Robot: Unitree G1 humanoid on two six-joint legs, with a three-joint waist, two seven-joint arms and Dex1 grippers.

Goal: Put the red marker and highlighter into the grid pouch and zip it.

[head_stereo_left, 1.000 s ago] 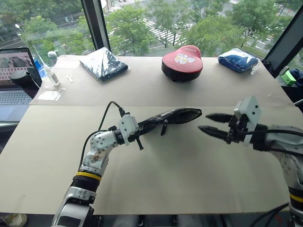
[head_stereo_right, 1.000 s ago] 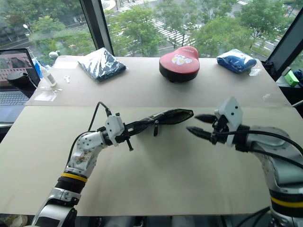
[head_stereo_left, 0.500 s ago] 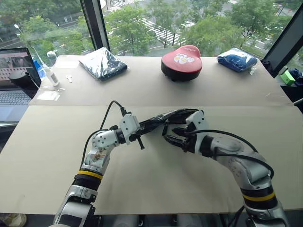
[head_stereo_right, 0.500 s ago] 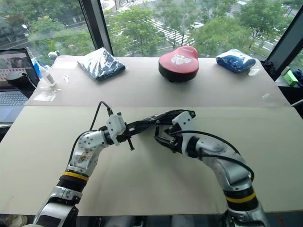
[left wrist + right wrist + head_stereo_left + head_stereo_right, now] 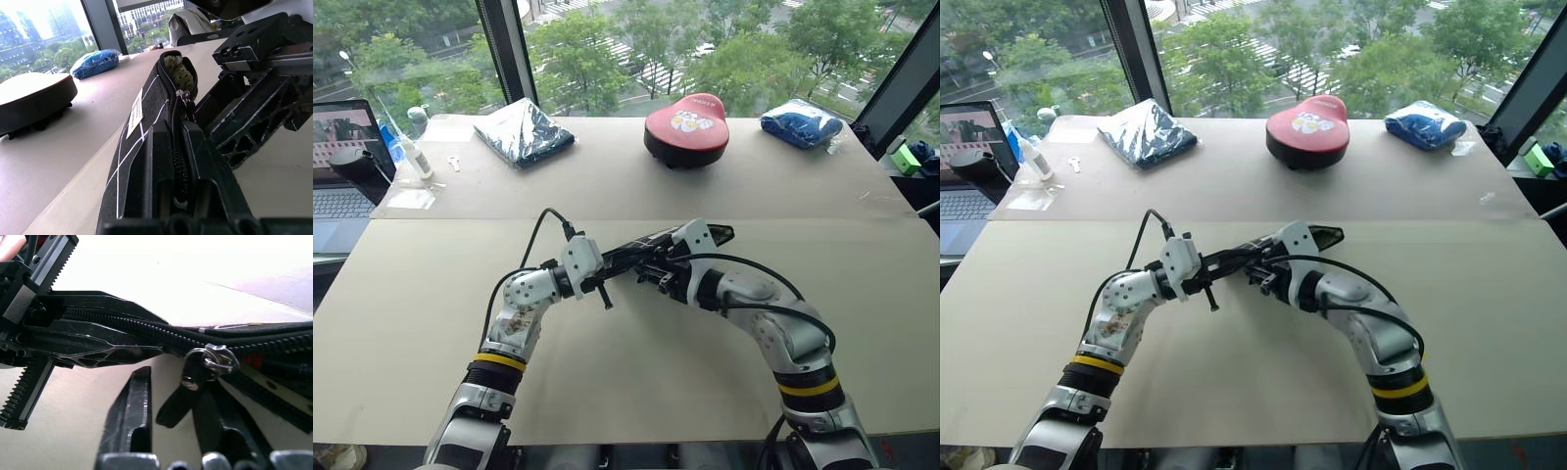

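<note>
- Your left gripper [image 5: 612,262] has its fingers [image 5: 161,166] clenched on one end of the flat black fabric pouch with white grid lines [image 5: 146,105], holding it edge-up above the pale tan bench [image 5: 636,372] at mid-scene
- The pouch reaches from that grip toward your right, its far end [image 5: 717,234] hanging free past the right arm, and its mouth gapes there in the left wrist view
- A small white label [image 5: 135,112] shows on the side of the pouch, and the zipper teeth run along its upper edge
- Your right gripper [image 5: 651,273] sits against the pouch just beside the left one; its fingers [image 5: 132,406] are closing, and in the right wrist view they stand on either side of the black zipper pull strap [image 5: 176,404] that hangs from the silver slider [image 5: 215,358]; you cannot tell from these views whether the strap is actually pinched
- At the far edge of the bench you can see a red rounded case with a dark base [image 5: 687,126], a dark plastic-wrapped bundle [image 5: 525,132] to its left and a blue plastic-wrapped bundle [image 5: 800,124] to its right, all well apart from the pouch
- An open laptop [image 5: 342,157] stands at the far left, with a small white bottle [image 5: 417,157] near it
</note>
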